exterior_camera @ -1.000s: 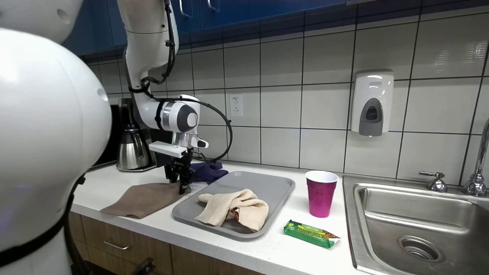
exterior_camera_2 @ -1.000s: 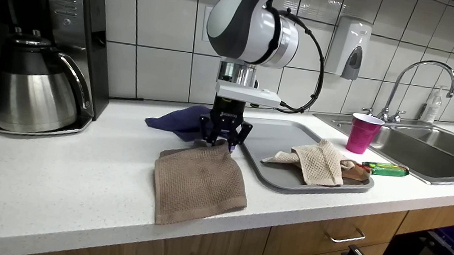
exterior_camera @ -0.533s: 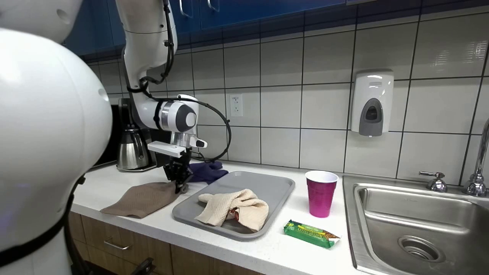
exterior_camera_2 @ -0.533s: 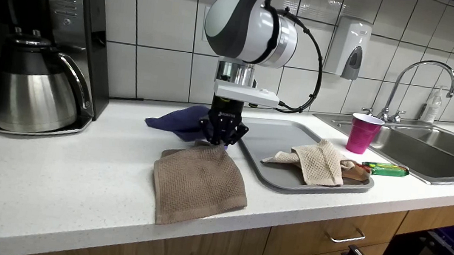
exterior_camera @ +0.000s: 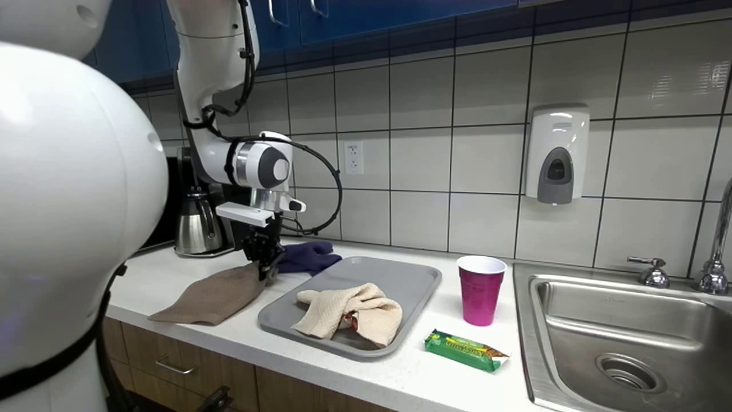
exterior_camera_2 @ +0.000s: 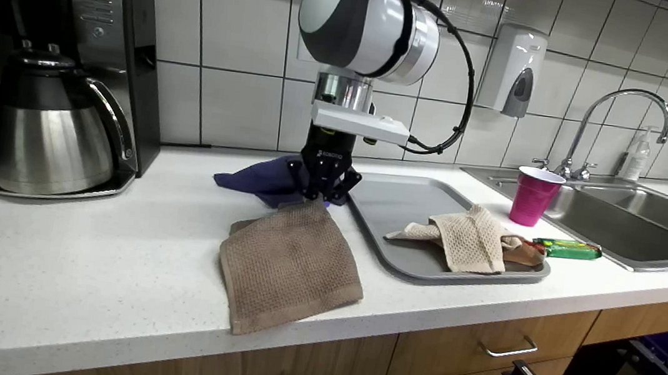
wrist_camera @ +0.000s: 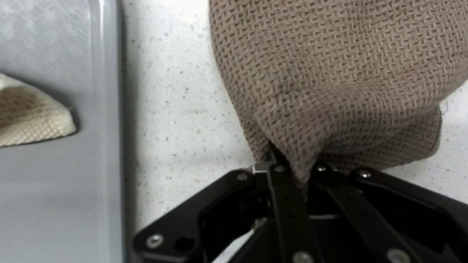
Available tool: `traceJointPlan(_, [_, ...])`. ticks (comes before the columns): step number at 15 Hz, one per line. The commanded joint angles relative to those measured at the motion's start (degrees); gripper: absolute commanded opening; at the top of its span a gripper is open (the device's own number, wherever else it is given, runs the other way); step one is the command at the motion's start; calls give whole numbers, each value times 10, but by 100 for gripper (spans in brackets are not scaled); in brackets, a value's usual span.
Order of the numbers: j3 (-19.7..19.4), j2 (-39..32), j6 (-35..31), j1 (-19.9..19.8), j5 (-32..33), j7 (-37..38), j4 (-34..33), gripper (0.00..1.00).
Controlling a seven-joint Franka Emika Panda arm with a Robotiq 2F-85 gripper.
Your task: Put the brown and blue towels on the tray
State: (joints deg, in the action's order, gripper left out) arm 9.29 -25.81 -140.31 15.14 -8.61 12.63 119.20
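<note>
The brown towel lies on the counter left of the grey tray; it also shows in an exterior view. My gripper is shut on its back corner and holds that corner slightly raised, while most of the towel rests on the counter. In the wrist view the towel is pinched between the fingers, and the tray's edge lies to the left. The dark blue towel lies crumpled behind the gripper near the wall, partly hidden by it in an exterior view.
A beige towel lies on the tray with something brown partly under it. A pink cup and a green packet stand and lie between tray and sink. A coffee maker stands at the left.
The gripper has closed on the brown towel's back corner and moved slightly up and toward the coffee maker, lifting that corner a little. The blue towel and tray have not moved.
</note>
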Motion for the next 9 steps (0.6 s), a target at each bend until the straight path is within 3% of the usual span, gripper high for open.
traceJointPlan(1, [10,56,4,-4,-1,-6,34,2])
traceJointPlan(9, [6,135,-18,-4,10,5,77,2])
